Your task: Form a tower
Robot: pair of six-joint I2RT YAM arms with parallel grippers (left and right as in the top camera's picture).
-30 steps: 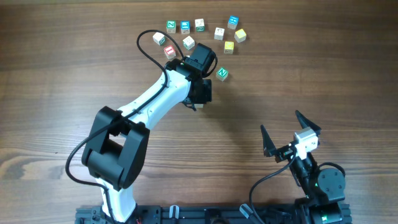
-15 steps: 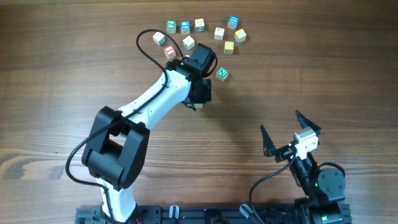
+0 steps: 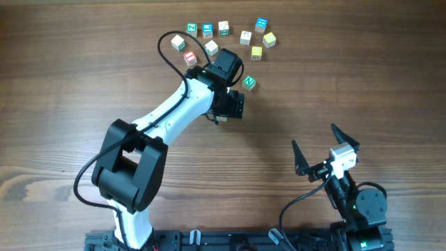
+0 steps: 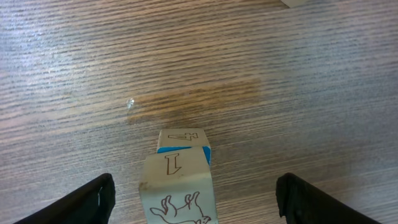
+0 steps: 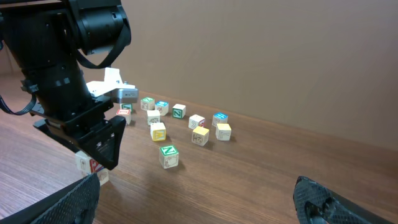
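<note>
Two-cube tower (image 4: 179, 177) stands on the table (image 3: 376, 77) near the loose letter cubes (image 3: 224, 26), untouched between the parted fingers of the left gripper (image 4: 198, 202); likely light, hard, topple-prone, so pinch flat opposite faces; right gripper (image 3: 313, 134) gapes empty.

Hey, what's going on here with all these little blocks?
A two-armed robot is stacking letter cubes. The left end effector hangs open over a short tower, at least two cubes high, with clear gaps on either side of the top cube. More loose cubes lie scattered farther back on the table. The right end effector sits open and empty, well off to the side.
</note>
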